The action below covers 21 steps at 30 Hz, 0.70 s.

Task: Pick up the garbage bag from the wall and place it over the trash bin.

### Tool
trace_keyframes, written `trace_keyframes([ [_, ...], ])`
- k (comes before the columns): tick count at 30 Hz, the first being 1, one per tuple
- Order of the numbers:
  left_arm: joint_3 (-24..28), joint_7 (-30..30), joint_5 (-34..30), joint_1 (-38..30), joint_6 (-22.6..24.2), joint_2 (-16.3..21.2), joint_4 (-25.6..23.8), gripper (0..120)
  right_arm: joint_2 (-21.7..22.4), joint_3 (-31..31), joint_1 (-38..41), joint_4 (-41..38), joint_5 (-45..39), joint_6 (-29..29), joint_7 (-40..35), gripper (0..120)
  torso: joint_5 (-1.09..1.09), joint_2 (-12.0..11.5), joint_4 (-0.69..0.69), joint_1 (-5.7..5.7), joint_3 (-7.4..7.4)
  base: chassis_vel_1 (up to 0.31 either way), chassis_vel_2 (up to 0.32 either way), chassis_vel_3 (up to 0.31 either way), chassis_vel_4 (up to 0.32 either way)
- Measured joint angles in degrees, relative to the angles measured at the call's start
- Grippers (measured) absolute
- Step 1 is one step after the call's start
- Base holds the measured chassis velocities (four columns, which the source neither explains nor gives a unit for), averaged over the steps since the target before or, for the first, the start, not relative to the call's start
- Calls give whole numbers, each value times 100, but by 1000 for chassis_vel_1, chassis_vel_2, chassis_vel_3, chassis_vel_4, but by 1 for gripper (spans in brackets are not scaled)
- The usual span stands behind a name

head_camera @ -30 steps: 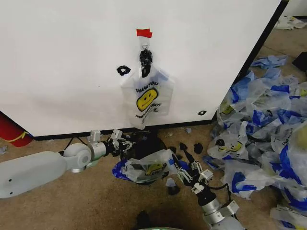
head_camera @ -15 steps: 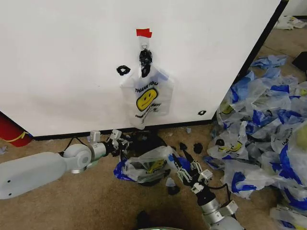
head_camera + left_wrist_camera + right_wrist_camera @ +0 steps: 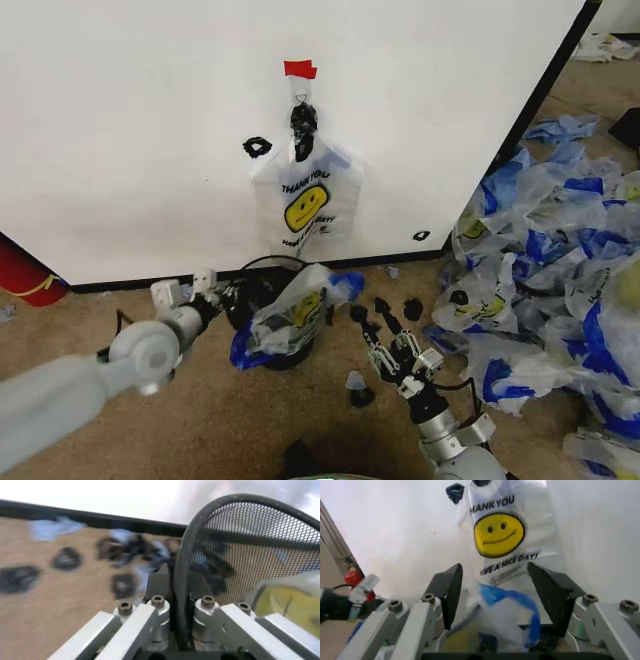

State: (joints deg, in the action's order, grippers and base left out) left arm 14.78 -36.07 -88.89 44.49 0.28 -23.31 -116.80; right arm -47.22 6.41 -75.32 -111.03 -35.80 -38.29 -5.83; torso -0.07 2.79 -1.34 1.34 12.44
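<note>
Head view: I see a garbage bag (image 3: 292, 320) draped partly over the trash bin (image 3: 262, 300) on the carpet just below the wall (image 3: 150, 130), its blue handle (image 3: 345, 287) flung toward the right; a second smiley bag (image 3: 305, 203) hangs on the wall from a black clip (image 3: 303, 120) under a piece of red tape (image 3: 300, 69); my left pincer (image 3: 226, 294) is at the bin's left rim, and in the left wrist view its fingers (image 3: 159, 581) are closed on the mesh rim (image 3: 182, 573), one on each side of it; my right pincer (image 3: 377, 330) hovers to the right of the bin, clear of the bag, fingers partly open and holding nothing; in the right wrist view the blue handle and the hanging bag show between its open fingers (image 3: 449, 588); black scraps (image 3: 412, 309) lie on the carpet (image 3: 200, 420) near it; a heap of spent bags (image 3: 550, 300) covers the floor at far right; a red rounded object (image 3: 25, 275) sits at far left against the wall.
</note>
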Motion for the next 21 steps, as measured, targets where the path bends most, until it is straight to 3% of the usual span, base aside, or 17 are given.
trace_keyframes([
  [8, -673, -1175, -85, 528, -202, -298, -473, 2, 34, 35, 84, -51, 0, 46, -23, 50, 3, 0, -2, 0, 0, 0, 0, 0, 0],
  [11, -677, -1563, -141, 552, -307, -496, -693, 2, 87, 21, 94, -74, 2, 50, -33, 50, 0, 0, -3, 0, 1, 0, 0, 0, 0],
  [21, -428, -1999, -130, 630, -397, -820, -884, 2, 115, -141, -38, -121, 40, 45, -57, 50, 2, 0, -2, 0, 1, 0, 0, 0, 0],
])
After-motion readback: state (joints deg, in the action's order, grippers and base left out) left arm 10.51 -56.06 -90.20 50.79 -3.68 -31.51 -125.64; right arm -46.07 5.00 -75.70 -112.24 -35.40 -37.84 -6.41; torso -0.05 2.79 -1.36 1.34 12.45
